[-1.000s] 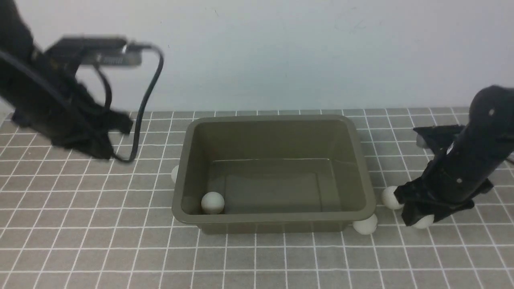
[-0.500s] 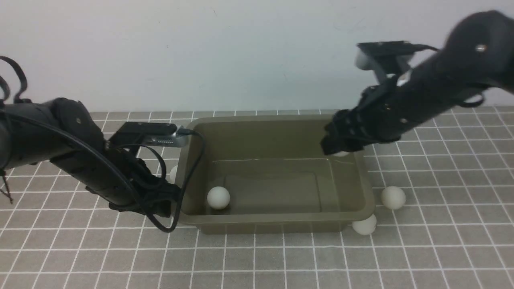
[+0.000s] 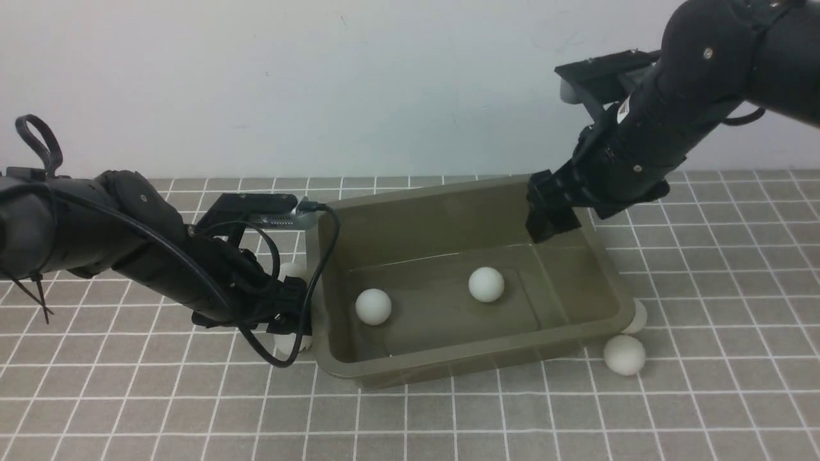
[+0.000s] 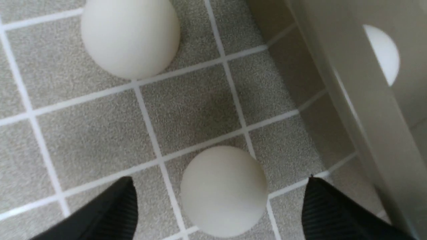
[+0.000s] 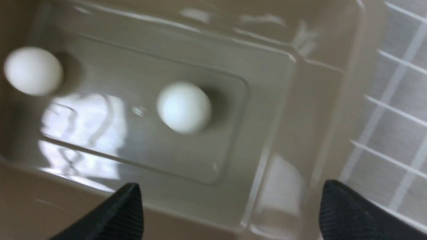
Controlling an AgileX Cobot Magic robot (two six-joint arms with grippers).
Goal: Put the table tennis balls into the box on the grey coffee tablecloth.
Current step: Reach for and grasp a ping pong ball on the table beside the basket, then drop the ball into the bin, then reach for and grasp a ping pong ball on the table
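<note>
Left tool [image 3: 291,318]: has come down beside the box's left wall. Jaws now spread, straddling one ball [image 4: 223,190] on the cloth [image 3: 128,397]; not yet pinched. A second ball [image 4: 130,36] lies near it.

Box [image 3: 461,368]: now sits skewed on the cloth, likely nudged. Contents are two balls, up from one: one near the left [image 3: 373,306], the newcomer mid-floor [image 3: 486,284].

Right tool [image 3: 549,221]: over the far right corner, jaws spread, empty; release judged complete.

Two more balls lie at the box's near right corner [image 3: 624,354], [image 3: 636,317]. Two in, four outstanding.
</note>
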